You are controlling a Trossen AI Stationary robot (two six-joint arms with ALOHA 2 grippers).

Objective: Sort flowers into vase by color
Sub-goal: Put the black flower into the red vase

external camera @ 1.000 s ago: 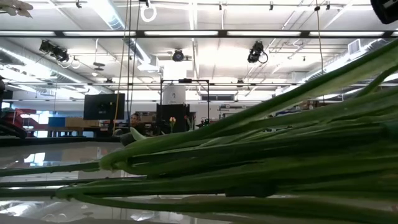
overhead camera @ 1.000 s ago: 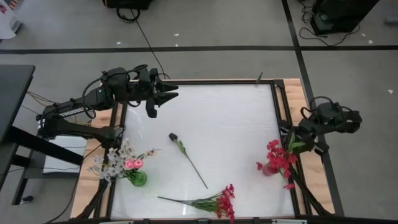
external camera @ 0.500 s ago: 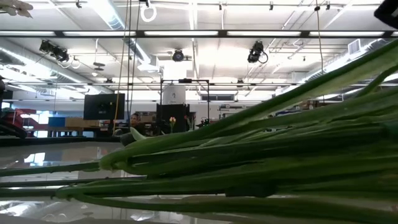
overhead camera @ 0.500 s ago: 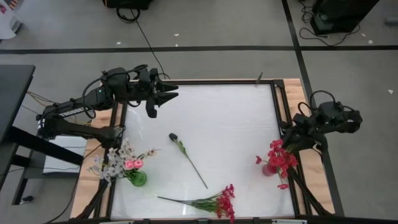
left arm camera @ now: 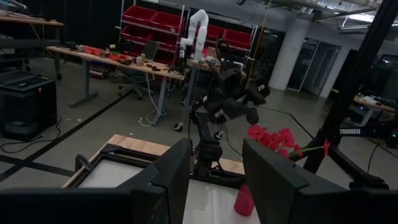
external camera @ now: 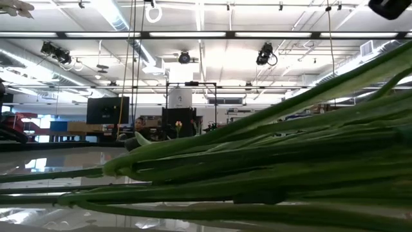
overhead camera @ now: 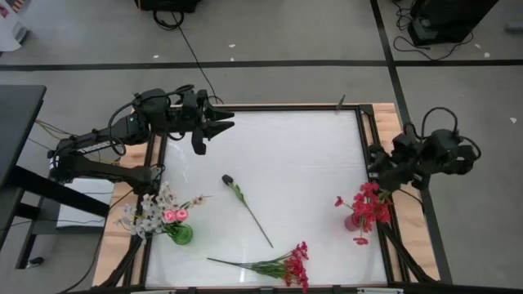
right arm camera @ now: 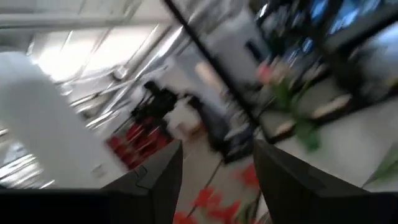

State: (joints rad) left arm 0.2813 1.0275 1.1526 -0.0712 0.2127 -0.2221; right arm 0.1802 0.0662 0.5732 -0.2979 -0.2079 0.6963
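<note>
**Loose stems lie mid-table, between both arms**

Two stems left to sort. Single leafy stem [overhead camera: 246, 202] lies center of table, dark bud at its 11 o'clock end, cut end at 5 o'clock. Red spray [overhead camera: 270, 265] lies near front edge, long axis approx 9–3, blossoms at the 3 o'clock end.

Left gripper [overhead camera: 214, 126] hovers over table's 10–11 o'clock corner, fingers [left arm camera: 168, 180] apart, nothing between them. Bud end lies toward 5 o'clock from it; prob. the nearer arm for that stem.

Right gripper [overhead camera: 377, 169] at table's 3 o'clock edge, just above red bunch in pink vase [overhead camera: 353, 221]; fingers [right arm camera: 280, 171] parted, holding nothing. Red spray lies toward 7 o'clock from it, blossoms on its side.

White/pink bunch in green vase [overhead camera: 181, 234] at 8 o'clock edge.
</note>
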